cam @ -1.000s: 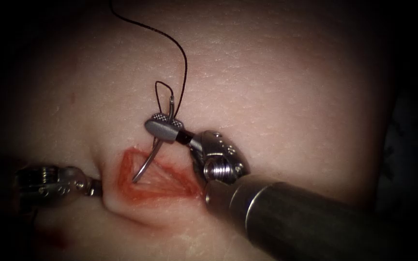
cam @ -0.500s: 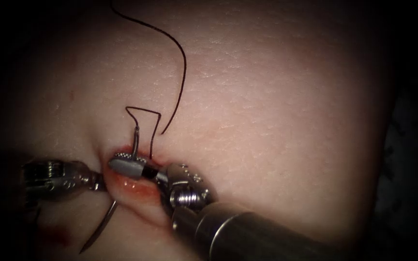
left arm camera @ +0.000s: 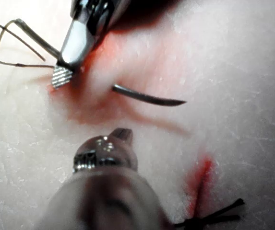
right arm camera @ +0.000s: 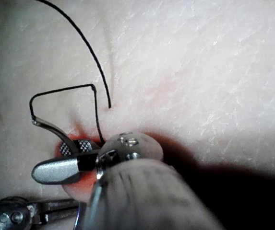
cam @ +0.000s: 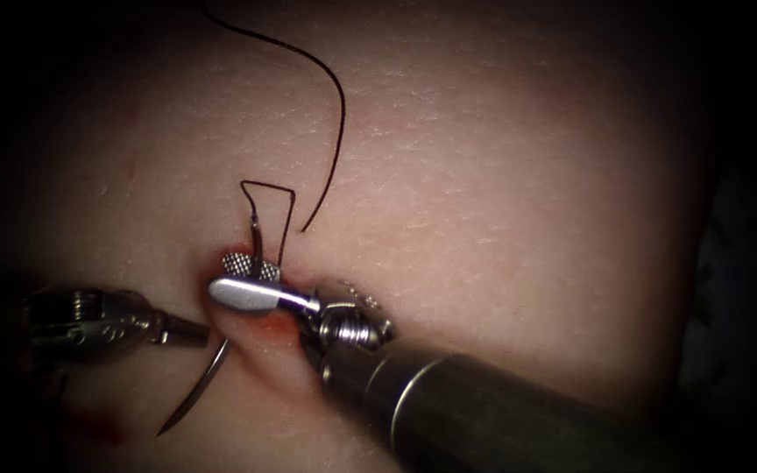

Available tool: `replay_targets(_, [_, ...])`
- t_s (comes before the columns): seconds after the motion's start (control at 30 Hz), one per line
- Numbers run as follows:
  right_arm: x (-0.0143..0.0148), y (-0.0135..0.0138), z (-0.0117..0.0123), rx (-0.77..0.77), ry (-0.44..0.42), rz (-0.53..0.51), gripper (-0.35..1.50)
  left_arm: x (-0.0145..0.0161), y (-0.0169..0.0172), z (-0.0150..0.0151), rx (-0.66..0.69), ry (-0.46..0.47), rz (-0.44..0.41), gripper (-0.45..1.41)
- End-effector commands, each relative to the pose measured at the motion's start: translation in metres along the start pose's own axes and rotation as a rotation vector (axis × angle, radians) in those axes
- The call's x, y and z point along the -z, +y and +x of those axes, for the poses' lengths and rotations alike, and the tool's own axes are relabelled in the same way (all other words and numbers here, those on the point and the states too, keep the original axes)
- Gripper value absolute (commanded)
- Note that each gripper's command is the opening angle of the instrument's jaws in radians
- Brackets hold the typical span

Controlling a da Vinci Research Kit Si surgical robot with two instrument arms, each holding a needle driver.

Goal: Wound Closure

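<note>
The needle (cam: 251, 250) sits in my right gripper (cam: 243, 278), clamped near its swaged tail. Its curve runs down through the tissue (cam: 501, 193): the tail stands just above my gripper, and the pointed end (cam: 193, 398) comes out below it, on the left of the cut (cam: 273, 326), bare and free. In my left wrist view that tip (left arm camera: 149, 97) lies flat over the tissue, apart from my left gripper (left arm camera: 122, 135). My left gripper (cam: 187, 331) is closed on nothing, its tip just beside the emerging shaft, left of my right gripper. The thread (cam: 326, 96) leaves the tail, makes a small angular loop above my right gripper, then arcs up and away. Red fluid (cam: 269, 322) stains the cut under my right gripper.
</note>
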State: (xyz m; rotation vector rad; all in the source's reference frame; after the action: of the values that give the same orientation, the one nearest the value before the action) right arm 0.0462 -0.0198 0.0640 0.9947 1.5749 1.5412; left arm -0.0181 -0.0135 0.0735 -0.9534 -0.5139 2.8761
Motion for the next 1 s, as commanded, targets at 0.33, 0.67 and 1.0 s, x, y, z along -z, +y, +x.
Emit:
replay_targets(0.33, [0.0031,0.0012,0.0069,0.143,-0.113,-0.075,1.31,0.0039,0.0000,-0.0011,-0.230,0.296,0.087,-0.22])
replay_targets(0.67, [0.0049,0.0021,0.0072,0.195,-0.242,-0.052,1.21,0.0021,0.0004,-0.0009,-0.400,0.449,-0.016,0.49])
replay_targets(1.0, [0.0071,0.0032,0.0089,0.214,-0.244,-0.066,1.11,0.0002,0.0016,0.0002,-0.585,0.481,-0.096,0.61])
